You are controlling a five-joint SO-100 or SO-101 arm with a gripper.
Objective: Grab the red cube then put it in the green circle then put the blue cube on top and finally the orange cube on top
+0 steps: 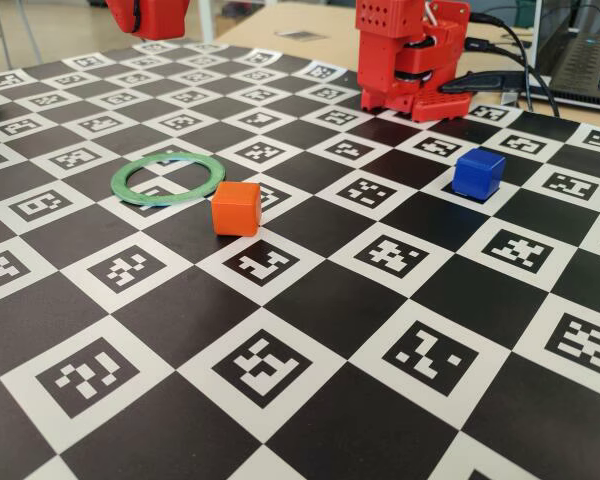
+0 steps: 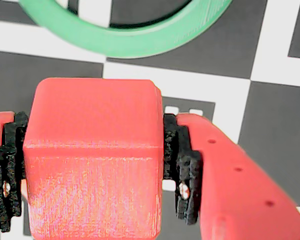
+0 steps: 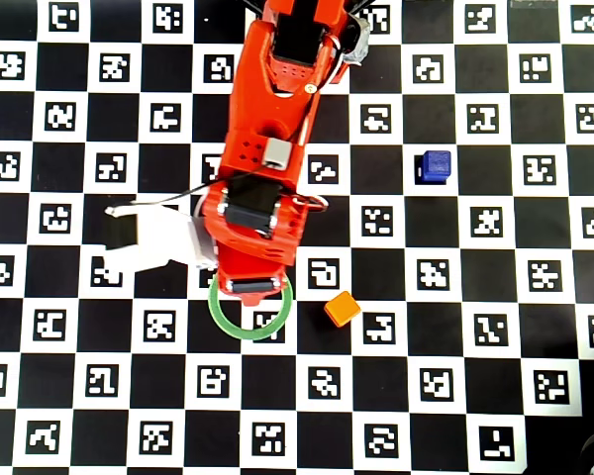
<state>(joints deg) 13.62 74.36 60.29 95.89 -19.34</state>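
Desk (image 1: 310, 400): covered edge to edge by a black-and-white checkerboard of coded marker squares.

Arm (image 3: 277, 129): red, reaching from the top of the overhead view down over the board; its wrist hides the upper part of the green circle there.

Green circle (image 1: 167, 178): thin ring lying flat on the board, centre open. In the wrist view only its lower arc (image 2: 135, 37) shows, just above the held cube.

End effector (image 2: 92, 170): closed tight onto the red cube (image 2: 92, 155), black pads pressed to the cube's left and right faces. Cube sits squarely between them, near the ring but outside its arc as seen.

Orange cube (image 1: 236, 209): on the board just right of the ring, not touching it.

Blue cube (image 1: 477, 172): alone, well to the right in the fixed view, near the arm's base.
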